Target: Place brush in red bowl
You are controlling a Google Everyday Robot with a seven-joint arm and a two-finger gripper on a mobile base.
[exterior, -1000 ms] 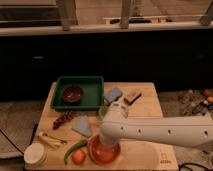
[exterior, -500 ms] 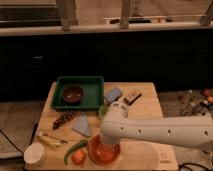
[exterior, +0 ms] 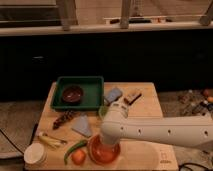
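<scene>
The brush [exterior: 132, 96], a small tan wooden block with a darker side, lies on the wooden table [exterior: 145, 110] at the back right, next to a blue-grey pad [exterior: 113, 94]. The red bowl [exterior: 100, 151] stands near the table's front edge. My white arm reaches in from the right, and my gripper [exterior: 106, 142] hangs at its end right over the red bowl, far from the brush. The arm's wrist hides only the back part of the bowl's inside.
A green tray [exterior: 95, 82] with a dark brown bowl [exterior: 72, 94] sits at the back left. A grey cloth [exterior: 82, 125], a brown cone-like item [exterior: 64, 119], yellow sticks [exterior: 50, 140], a green pepper [exterior: 74, 149], an orange [exterior: 78, 157] and a white cup [exterior: 35, 154] lie at front left.
</scene>
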